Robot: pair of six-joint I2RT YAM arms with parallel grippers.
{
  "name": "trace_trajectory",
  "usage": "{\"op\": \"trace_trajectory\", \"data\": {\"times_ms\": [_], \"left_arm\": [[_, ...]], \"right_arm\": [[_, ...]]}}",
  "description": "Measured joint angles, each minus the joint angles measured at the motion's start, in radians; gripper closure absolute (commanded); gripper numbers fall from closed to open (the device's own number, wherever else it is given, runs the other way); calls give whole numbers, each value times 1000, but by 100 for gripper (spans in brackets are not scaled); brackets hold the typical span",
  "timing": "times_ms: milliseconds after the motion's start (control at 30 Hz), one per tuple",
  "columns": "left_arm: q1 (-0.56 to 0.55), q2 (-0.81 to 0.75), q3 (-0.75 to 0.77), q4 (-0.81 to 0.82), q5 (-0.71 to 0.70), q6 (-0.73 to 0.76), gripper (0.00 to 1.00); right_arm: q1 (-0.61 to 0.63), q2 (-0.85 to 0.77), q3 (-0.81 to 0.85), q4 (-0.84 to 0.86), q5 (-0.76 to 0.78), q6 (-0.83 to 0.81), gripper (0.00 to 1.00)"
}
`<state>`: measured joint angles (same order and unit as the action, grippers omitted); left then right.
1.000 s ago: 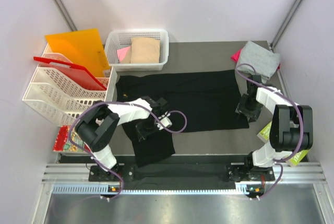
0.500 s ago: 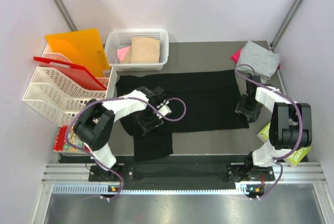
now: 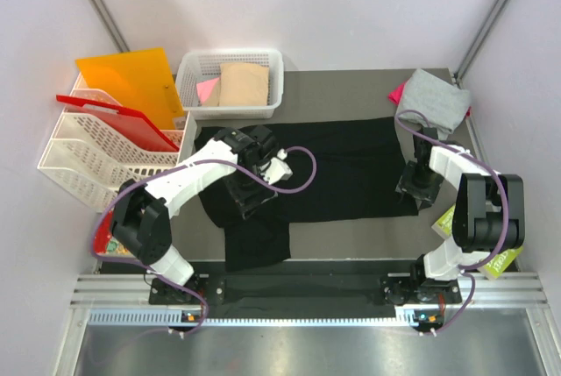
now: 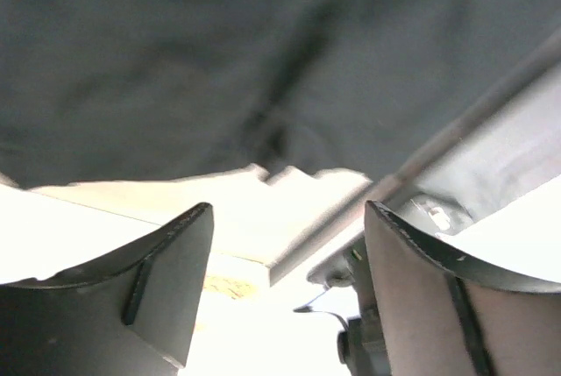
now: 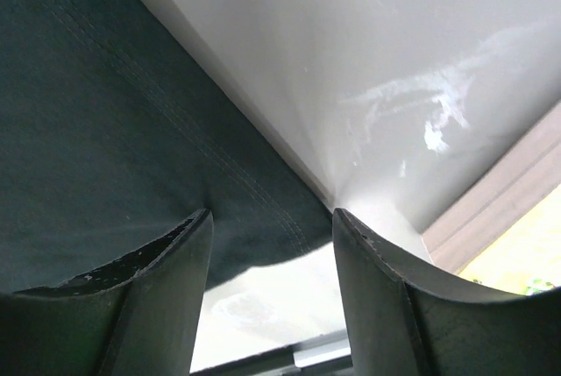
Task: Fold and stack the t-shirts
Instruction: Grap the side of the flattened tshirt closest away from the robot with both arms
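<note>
Left gripper [image 4: 287, 208] hung wide and empty over the black shirt [image 3: 342, 170], left side; right gripper [image 5: 272, 212] stood wide too, at its right edge.

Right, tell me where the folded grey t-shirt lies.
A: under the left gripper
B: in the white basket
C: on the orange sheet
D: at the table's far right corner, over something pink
D: the grey t-shirt lies at the far right corner of the table with a pink cloth showing beneath its edge, while the white basket holds a tan t-shirt.
</note>
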<state>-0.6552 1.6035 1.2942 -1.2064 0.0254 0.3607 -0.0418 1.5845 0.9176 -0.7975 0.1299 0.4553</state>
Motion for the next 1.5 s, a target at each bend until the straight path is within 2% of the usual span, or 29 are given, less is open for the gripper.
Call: {"op": "trace_trajectory", "data": {"times_ms": [133,400,633,867,1033,1067,1100,1133,1167,1200,1267,1500], "left_arm": [[0,5,-48,-64,90,50,29],[-15,77,-192,-104,126,64,24],[-100,133,-220,-57,118,40,24],[-104,256,-226,41,65,-3,23],[-109,277,-226,44,26,-53,25],[-110,282,-226,43,16,-61,31],[-111,291,-224,40,5,-71,51],[-112,303,-218,37,-9,-78,67],[-112,314,-213,35,-26,-85,78],[-110,322,-208,37,-35,-74,95],[-106,326,-202,43,-41,-77,100],[-105,332,-195,43,-43,-79,100]], "right_arm": [[0,-19,0,-22,8,0,39],[0,-20,0,-36,29,0,34],[0,-20,0,-40,36,1,34],[0,-20,12,-48,38,1,33],[0,-20,21,-52,38,1,34],[0,-20,21,-53,38,1,34],[0,-20,21,-52,38,1,34],[0,-20,21,-53,38,1,34],[0,-21,21,-53,38,1,34],[0,-21,21,-53,38,1,34],[0,-24,21,-53,38,1,34],[0,-31,21,-48,38,1,34]]}}
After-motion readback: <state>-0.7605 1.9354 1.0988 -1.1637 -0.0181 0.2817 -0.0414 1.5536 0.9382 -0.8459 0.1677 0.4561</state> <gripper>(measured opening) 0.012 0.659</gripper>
